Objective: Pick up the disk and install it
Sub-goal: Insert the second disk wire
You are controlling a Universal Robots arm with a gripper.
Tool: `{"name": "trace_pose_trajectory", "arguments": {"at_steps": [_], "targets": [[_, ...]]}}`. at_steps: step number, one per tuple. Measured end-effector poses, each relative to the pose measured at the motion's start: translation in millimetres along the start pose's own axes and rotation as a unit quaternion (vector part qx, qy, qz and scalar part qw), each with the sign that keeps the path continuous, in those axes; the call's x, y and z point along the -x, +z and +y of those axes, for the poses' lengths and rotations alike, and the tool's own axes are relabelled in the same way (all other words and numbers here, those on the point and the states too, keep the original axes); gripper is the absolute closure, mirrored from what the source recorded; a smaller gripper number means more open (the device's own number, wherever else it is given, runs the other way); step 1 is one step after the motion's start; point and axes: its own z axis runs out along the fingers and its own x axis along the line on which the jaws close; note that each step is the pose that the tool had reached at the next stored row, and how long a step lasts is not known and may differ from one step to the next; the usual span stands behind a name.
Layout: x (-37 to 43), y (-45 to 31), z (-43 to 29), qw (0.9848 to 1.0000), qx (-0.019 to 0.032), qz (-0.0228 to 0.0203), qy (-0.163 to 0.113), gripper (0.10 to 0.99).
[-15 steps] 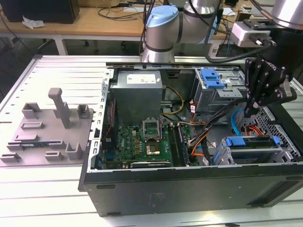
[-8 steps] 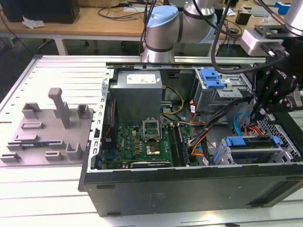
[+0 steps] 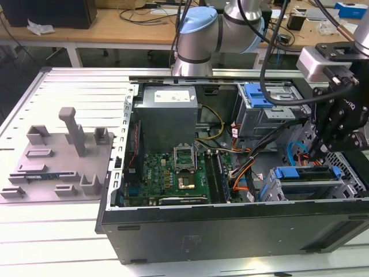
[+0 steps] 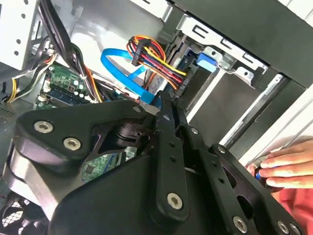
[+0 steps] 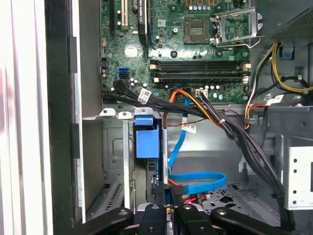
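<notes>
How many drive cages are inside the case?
2. One cage toward the exterior view's top, under a blue tab; a second cage at lower right. More may be hidden.

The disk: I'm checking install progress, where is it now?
In the exterior view, the silver-grey drive in its bright blue carrier sits in the grey metal cage at the view's lower right, just under the black claw.
</notes>
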Motion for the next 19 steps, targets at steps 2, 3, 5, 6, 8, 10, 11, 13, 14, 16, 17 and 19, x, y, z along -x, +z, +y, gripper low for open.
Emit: {"name": "trace_pose_trajectory", "arguments": {"at_steps": [2,3,5,6,8,10,11,13,14,16,17,19], "targets": [[-1.0,0.2,0.0,1.0,0.0001,-0.0003,0.002,0.925],[-1.0,0.3,0.0,1.0,0.0001,-0.0005,0.002,0.925],[-1.0,0.3,0.0,1.0,0.0001,-0.0006,0.002,0.925],[-1.1,0.3,0.0,1.0,0.0001,-0.0005,0.002,0.925],[-2.4,0.8,0.0,1.0,0.0001,-0.0005,0.002,0.925],[-4.8,2.7,0.0,1.0,0.0001,-0.0006,0.003,0.925],[-5.5,3.2,-0.1,1.0,0.0001,-0.0007,0.004,0.925],[-6.8,4.2,-0.1,1.0,0.0001,-0.0019,0.005,0.925],[-7.3,4.6,-0.1,1.0,0.0002,-0.0029,0.006,0.925],[-8.3,5.1,-0.1,1.0,0.0003,-0.0061,0.007,0.925],[-8.9,5.3,-0.1,0.9999,0.0004,-0.0083,0.007,0.925],[-10.5,6.1,-0.1,0.9999,0.0006,-0.0137,0.009,0.925]]}}
